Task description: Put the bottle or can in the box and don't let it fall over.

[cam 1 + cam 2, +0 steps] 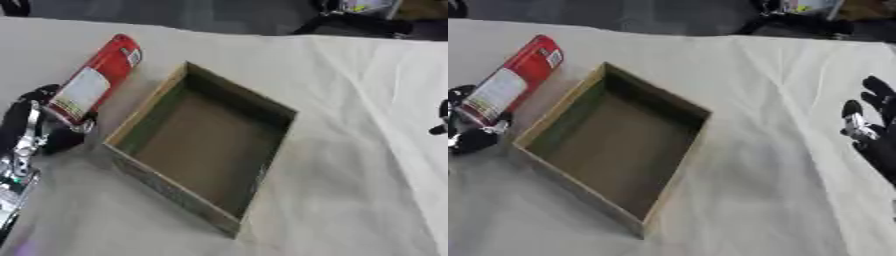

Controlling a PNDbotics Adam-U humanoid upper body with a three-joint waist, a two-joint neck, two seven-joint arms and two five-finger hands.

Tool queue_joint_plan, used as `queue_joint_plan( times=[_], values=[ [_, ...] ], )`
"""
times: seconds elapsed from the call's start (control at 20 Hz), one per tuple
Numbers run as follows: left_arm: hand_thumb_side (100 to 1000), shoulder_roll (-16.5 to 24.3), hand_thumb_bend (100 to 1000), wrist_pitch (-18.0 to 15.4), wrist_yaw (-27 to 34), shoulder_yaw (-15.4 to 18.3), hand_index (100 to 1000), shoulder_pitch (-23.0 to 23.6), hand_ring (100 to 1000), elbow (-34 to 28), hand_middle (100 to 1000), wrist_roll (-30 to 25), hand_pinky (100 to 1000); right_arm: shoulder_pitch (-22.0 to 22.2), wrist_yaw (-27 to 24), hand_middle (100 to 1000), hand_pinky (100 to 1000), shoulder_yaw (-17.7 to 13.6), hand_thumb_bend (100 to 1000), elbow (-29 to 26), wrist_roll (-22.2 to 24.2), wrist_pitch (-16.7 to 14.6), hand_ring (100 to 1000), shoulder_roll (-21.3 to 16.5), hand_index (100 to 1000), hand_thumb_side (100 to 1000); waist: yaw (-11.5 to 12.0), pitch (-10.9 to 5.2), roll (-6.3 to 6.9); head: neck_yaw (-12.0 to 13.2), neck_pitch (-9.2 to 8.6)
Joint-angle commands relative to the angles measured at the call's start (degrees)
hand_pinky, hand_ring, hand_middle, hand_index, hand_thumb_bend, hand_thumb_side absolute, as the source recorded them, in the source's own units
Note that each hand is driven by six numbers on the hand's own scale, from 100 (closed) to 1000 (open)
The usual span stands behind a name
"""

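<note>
The open box (206, 145) sits in the middle of the white cloth (350, 190), with lots of bare room on its right and near sides. Left of the box, the left hand (39, 132) has its fingers curled round the bottom of the red can (94, 77), which leans over; its white label cannot be read. The right hand (872, 127) rests at the right edge, fingers straight, touching nothing.

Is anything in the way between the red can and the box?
Nothing visible is. The left robot hand holds the red can by its lower end, just left of the box. Only the box's left wall lies between them, and the inside looks empty. The right robot hand rests far right.
</note>
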Motion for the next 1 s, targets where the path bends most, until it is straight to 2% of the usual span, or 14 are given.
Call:
queue_joint_plan(
  times=[0.05,0.5,0.75,1.0],
  values=[
    [100,1.5,100,-0.8,-1.4,1.0,390,-1.4,458,-2.1,573,2.1,100,0.0,-0.2,979,573,-0.8,100,-1.3,0.0,0.0,1000,-1.1,1000,639,-0.1,-1.32,-0.02,-0.2,-0.57],
    [100,1.7,100,-2.8,-3.0,1.4,391,-2.2,453,-5.1,569,5.3,100,0.0,-0.1,980,574,-0.8,100,-1.3,0.0,0.1,1000,-1.0,1000,639,-0.2,-1.41,0.08,-0.3,-0.50],
    [100,2.9,100,-2.5,-1.1,0.5,394,-2.5,457,-10.7,572,2.8,100,0.1,-0.1,980,574,-0.8,100,-1.4,-0.1,0.1,1000,-1.1,1000,638,-0.2,-1.59,0.28,-0.6,-0.39],
    [100,4.3,100,-0.3,1.2,-1.6,395,-2.1,460,-18.7,576,-1.0,100,0.1,0.0,980,574,-0.8,100,-1.5,-0.1,0.1,1000,-1.2,1000,636,-0.3,-1.60,0.49,-0.7,-0.38]
  ],
)
